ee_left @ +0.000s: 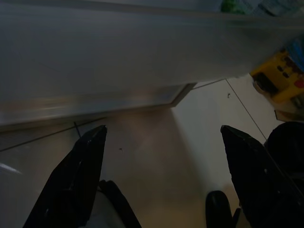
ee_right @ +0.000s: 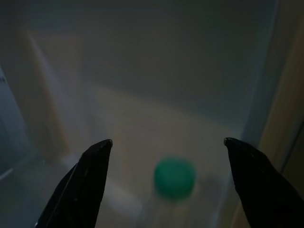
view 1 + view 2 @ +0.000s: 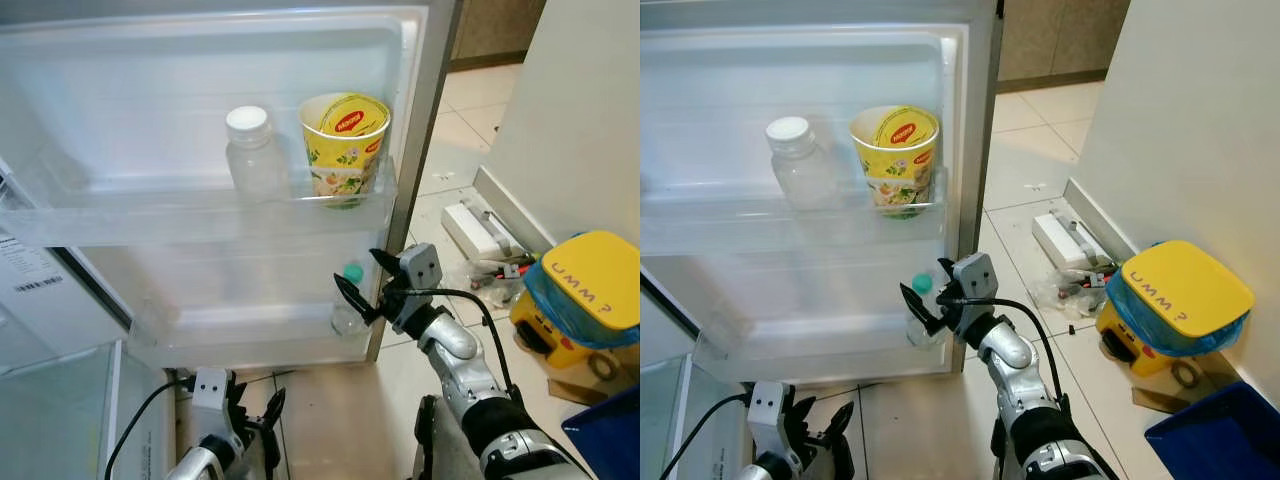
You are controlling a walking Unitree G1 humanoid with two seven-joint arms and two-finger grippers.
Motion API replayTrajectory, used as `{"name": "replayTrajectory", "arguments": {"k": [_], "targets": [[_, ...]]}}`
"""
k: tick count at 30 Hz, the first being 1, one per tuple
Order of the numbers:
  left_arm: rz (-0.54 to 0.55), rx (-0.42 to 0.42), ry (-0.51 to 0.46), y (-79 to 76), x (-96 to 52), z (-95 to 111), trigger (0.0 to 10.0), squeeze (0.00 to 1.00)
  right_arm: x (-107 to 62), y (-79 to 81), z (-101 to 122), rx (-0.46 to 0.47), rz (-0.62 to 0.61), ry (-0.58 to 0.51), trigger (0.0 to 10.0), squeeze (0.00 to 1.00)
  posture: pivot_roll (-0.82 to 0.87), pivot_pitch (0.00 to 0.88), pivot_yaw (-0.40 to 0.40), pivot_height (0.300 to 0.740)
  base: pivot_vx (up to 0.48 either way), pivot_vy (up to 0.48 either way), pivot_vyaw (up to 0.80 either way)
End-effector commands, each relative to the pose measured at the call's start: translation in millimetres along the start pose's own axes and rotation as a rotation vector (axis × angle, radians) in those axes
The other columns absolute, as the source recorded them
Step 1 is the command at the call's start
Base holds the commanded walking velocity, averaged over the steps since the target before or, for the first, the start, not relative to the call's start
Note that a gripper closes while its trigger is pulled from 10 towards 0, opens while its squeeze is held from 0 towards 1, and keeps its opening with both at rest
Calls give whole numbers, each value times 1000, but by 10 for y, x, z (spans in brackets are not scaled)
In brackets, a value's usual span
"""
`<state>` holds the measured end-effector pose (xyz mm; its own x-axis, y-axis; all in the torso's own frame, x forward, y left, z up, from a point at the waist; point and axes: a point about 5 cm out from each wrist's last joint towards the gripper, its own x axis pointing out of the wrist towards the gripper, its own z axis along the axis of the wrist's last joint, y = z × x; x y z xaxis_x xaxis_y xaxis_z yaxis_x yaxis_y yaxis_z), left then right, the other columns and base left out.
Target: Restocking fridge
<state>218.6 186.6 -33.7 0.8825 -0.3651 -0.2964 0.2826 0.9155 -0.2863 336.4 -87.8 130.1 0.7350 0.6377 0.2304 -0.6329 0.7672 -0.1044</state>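
A small clear bottle with a green cap [image 3: 351, 272] is seen standing in the lower door shelf [image 3: 250, 325] of the open fridge, at its outer corner. The right end effector [image 3: 362, 283] is held just beside it — fingers spread wide, nothing gripped, the cap framed between them in the wrist view. On the upper door shelf [image 3: 200, 215] a white-capped bottle [image 3: 250, 152] and a yellow noodle cup [image 3: 344, 145] are stood side by side. The green-capped bottle is judged light, thin-walled and slippery; it would best be taken around the body below the cap, gently. The left end effector [image 3: 256, 420] is hung low over the floor, open and empty.
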Motion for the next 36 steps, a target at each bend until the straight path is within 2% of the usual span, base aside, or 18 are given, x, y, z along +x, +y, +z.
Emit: {"name": "replayTrajectory", "arguments": {"k": [1,6,7,8,9,12,16,17,20,23,25,29,31,36], "targets": [[-4,-8,22,-28,-30,-70,10000,0,24,-8,120,-4,28,-47,10000,1000,-9,166,0,455,0,0,0],[-2,-10,25,-30,-28,-73,10000,0,13,2,224,-16,81,-79,10000,961,-12,164,-2,455,0,0,0],[-3,-11,26,-33,-26,-74,10000,0,2,9,251,-9,102,-87,10000,569,-15,163,-3,455,0,0,0],[-3,-11,26,-33,-26,-74,10000,0,2,9,251,-9,102,-87,10000,569,-15,163,-3,455,0,0,0],[-4,-12,27,-38,-24,-78,10000,0,-16,24,277,2,134,-92,10000,0,-16,163,-4,455,0,0,0],[-6,-14,33,-55,-12,-86,10000,0,-132,104,303,57,264,-73,10000,0,-23,155,-8,455,0,0,0],[-8,-16,37,-61,-5,-89,10000,0,-250,147,276,121,335,-46,10000,0,-26,151,-11,455,0,0,0],[-7,-18,42,-65,0,-92,10000,0,-363,172,230,176,382,-19,10000,0,-28,143,-13,455,0,0,0],[-6,-20,45,-66,3,-95,10000,0,-464,194,204,220,415,-10,10000,0,-30,141,-14,455,0,0,0],[-2,-23,48,-64,2,-100,10000,0,-550,142,171,302,346,-25,10000,0,-35,136,-13,455,0,0,0],[0,-24,50,-63,1,-102,10000,0,-587,106,103,321,302,2,10000,0,-35,136,-13,455,0,0,0],[11,-29,53,-61,8,-103,10000,0,-786,-67,-361,287,46,245,10000,0,-41,132,-12,455,0,0,0],[14,-33,50,-64,27,-90,10000,0,-946,-115,-553,375,-40,332,10000,0,-41,131,-14,455,0,0,0],[23,-40,43,-56,50,-63,10000,0,-1090,-86,-654,466,-50,370,10000,0,-45,125,-14,455,0,0,0]]}}
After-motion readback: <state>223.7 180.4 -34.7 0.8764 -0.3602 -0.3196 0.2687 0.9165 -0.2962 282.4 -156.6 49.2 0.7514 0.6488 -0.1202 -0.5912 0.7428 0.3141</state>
